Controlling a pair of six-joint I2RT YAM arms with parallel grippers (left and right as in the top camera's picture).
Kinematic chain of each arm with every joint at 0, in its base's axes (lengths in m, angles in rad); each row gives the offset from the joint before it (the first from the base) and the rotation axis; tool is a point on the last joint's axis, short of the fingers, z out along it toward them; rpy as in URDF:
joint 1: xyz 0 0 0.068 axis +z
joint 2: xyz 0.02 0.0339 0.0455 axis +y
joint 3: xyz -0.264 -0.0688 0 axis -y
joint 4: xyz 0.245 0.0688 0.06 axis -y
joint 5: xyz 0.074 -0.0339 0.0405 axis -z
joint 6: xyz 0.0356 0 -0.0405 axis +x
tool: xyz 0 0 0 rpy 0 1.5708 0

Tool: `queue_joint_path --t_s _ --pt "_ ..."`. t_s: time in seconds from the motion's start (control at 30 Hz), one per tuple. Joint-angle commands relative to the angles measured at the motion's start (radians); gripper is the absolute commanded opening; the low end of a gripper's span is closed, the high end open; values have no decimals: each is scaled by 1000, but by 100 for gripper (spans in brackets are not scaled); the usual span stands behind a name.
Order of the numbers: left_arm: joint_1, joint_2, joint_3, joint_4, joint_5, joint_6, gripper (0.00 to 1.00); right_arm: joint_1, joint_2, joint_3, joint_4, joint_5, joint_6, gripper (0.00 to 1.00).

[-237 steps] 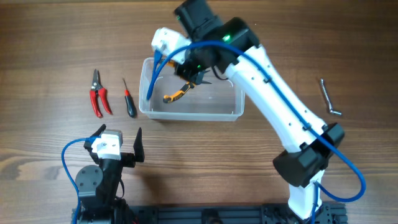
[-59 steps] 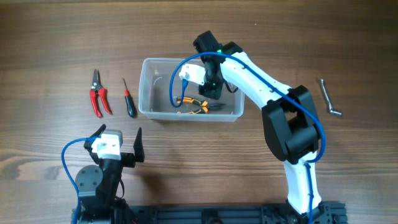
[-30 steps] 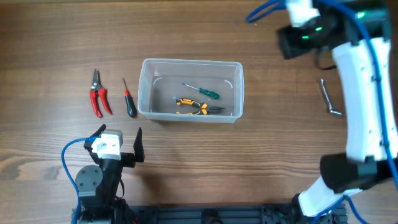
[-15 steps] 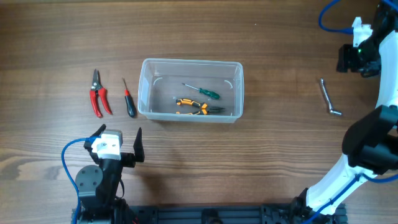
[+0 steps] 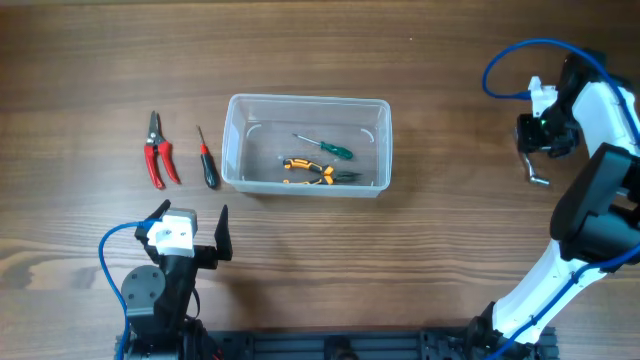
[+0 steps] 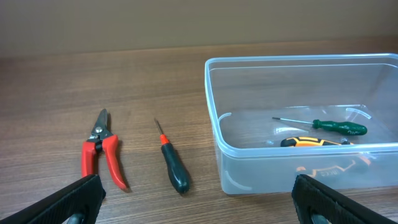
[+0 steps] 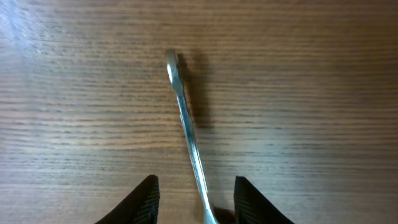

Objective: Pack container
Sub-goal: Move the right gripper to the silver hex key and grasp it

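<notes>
Overhead: the container (image 5: 306, 98) is on the counter (image 5: 400, 260), one green screwdriver (image 5: 325, 146) and one pliers (image 5: 310, 172) inside, one pruner (image 5: 158, 150) and one red screwdriver (image 5: 206, 160) to its left. Left wrist: my left end effector (image 6: 199, 196) gapes wide. Right wrist shows my right end effector (image 7: 196, 196) spread astride one metal bar (image 7: 186, 124).

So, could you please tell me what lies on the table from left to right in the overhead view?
Red-handled cutters → red-and-black screwdriver → container → metal wrench.
</notes>
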Motion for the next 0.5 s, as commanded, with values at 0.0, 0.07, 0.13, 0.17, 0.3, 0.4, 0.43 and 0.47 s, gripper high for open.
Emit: queue_joint_path --t_s 0.0,0.07,0.13,0.17,0.3,0.4,0.43,0.47 --pt "-6 -8 -6 2 12 15 100 2 19 -13 20 10 -16 34" --pt "-6 -8 -6 2 12 15 100 2 19 -13 25 6 -16 33" --pt "-6 -8 -6 2 12 15 100 2 21 -13 27 -2 -16 33" --pt "-6 -8 -6 2 12 15 100 2 24 -13 27 -2 -16 33" --pt "-6 -8 -6 2 12 15 100 2 28 -53 50 -2 -16 33" --pt "-6 -7 -6 2 12 15 100 2 29 -87 73 -1 -16 33" --pt "-6 -7 -6 2 12 15 100 2 29 -95 77 -1 -16 33" --pt "-6 -8 -6 2 12 15 100 2 29 -106 86 -1 -16 33"
